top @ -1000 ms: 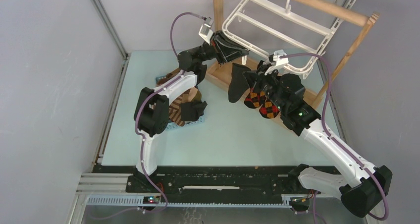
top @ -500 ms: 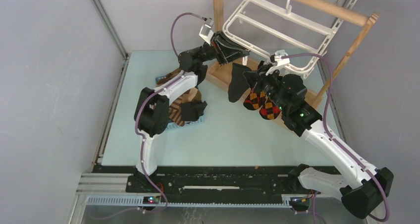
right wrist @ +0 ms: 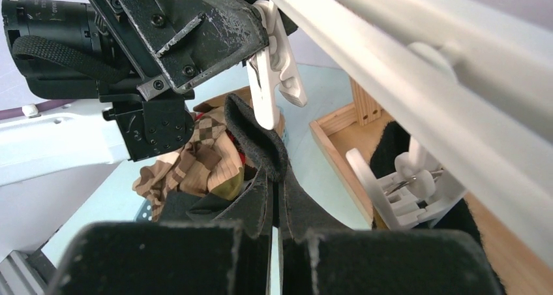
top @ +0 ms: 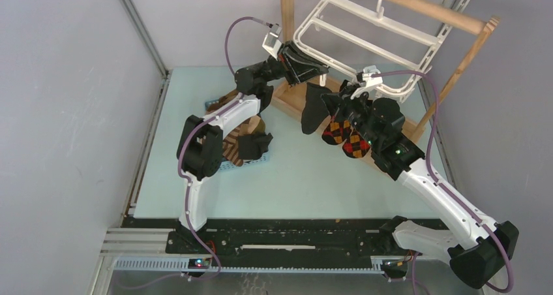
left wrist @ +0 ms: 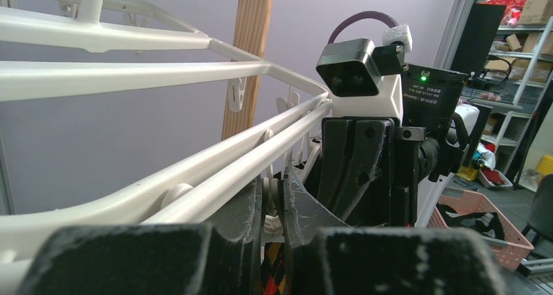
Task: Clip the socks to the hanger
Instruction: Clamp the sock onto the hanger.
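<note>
The white hanger [top: 372, 37] hangs tilted from the wooden rail. My left gripper [top: 317, 66] is shut on one of its white clips [right wrist: 270, 73], and that clip [left wrist: 272, 205] shows pinched between the jaws in the left wrist view. My right gripper [top: 336, 102] is shut on the cuff [right wrist: 257, 128] of a plain black sock [top: 345, 137]. The cuff's edge sits just under the clip's mouth, and the plain black foot dangles below. A pair of argyle socks hangs by a neighbouring clip [right wrist: 398, 184].
A tan wooden stand [top: 417, 8] with a round rail carries the hanger, and its base [top: 297, 99] lies under both grippers. A small blue basket [top: 248, 159] under the left arm holds brown striped socks [right wrist: 195, 158] and a black one. Grey walls close in left and right.
The right arm is holding still with the black sock. The left gripper stays put on the clip.
</note>
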